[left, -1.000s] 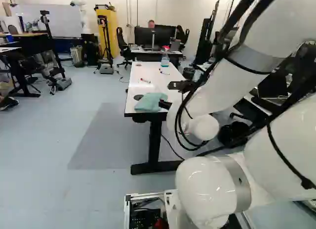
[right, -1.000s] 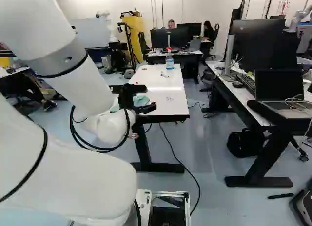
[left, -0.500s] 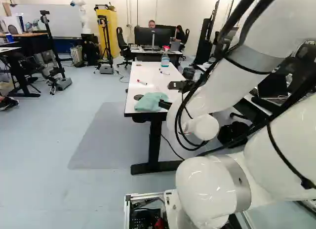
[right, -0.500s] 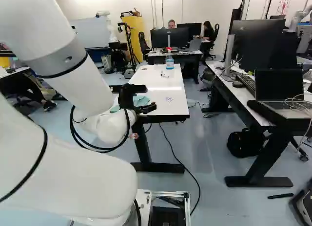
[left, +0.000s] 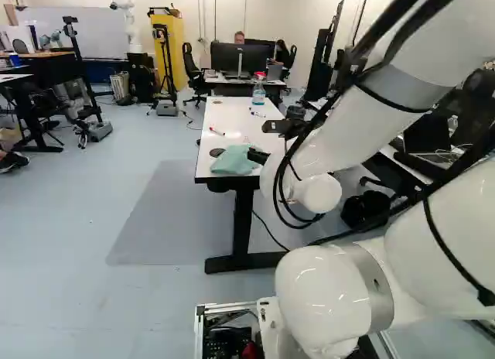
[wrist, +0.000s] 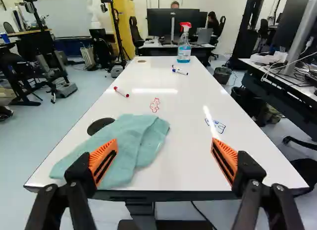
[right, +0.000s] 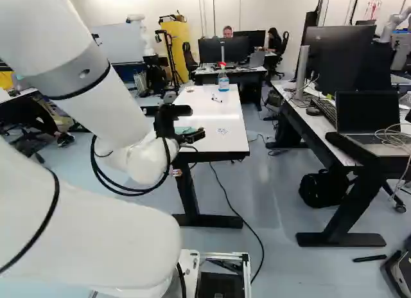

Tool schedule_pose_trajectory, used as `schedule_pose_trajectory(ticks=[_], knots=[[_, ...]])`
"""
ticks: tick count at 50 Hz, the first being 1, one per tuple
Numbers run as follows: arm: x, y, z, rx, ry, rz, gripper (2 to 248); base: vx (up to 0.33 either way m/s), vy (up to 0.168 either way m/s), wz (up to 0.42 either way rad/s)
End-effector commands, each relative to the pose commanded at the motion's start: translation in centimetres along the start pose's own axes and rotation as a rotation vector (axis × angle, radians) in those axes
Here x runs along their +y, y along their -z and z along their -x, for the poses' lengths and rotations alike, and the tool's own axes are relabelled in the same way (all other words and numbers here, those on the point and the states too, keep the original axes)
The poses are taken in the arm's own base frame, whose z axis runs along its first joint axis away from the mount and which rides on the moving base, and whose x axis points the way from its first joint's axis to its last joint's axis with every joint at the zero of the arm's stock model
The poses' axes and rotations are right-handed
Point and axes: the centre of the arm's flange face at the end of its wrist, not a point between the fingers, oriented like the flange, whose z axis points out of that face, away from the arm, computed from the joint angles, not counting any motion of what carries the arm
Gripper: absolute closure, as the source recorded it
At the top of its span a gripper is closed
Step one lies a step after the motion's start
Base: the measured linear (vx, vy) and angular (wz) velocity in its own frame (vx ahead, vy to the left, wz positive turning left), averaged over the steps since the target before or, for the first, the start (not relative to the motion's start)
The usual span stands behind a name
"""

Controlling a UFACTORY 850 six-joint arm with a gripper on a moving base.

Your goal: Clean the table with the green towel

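We judge cleaning still to be done: towel [wrist: 131,143] crumpled on the table's [wrist: 173,168] near end, ungripped, the hand [wrist: 164,163] spread wide, red and blue doodles (plain enough) left to wipe.

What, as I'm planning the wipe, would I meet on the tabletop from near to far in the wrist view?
Green cloth towel, red line drawing, red-tipped marker, blue-and-white marker, clear spray bottle.

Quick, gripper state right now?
Gripper: open, holding nothing; the green towel lies on the table.
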Motion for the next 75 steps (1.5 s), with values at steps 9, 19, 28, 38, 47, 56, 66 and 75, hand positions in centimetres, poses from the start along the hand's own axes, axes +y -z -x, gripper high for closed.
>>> schedule_pose_trajectory(ticks=[9, 19, 28, 38, 47, 56, 66, 75], knots=[[-0.6, -1.6, -0.7, -0.01, 0.006, -0.02, 3, 0.0, 0.0, 0.0], [-1.5, -3.4, -1.3, -0.03, 0.013, -0.044, 3, 0.0, 0.0, 0.0], [-2.4, -4.8, -1.6, -0.057, 0.021, -0.068, 3, 0.0, 0.0, 0.0], [-3.5, -6.3, -1.8, -0.097, 0.031, -0.095, 3, 0.0, 0.0, 0.0], [-4.6, -7.7, -2.0, -0.132, 0.041, -0.117, 3, 0.0, 0.0, 0.0], [-5.3, -9.2, -2.1, -0.17, 0.048, -0.131, 3, 0.0, 0.0, 0.0], [-6.0, -10.8, -2.2, -0.217, 0.055, -0.139, 3, 0.0, 0.0, 0.0], [-6.6, -12.1, -2.2, -0.261, 0.062, -0.147, 3, 0.0, 0.0, 0.0]])
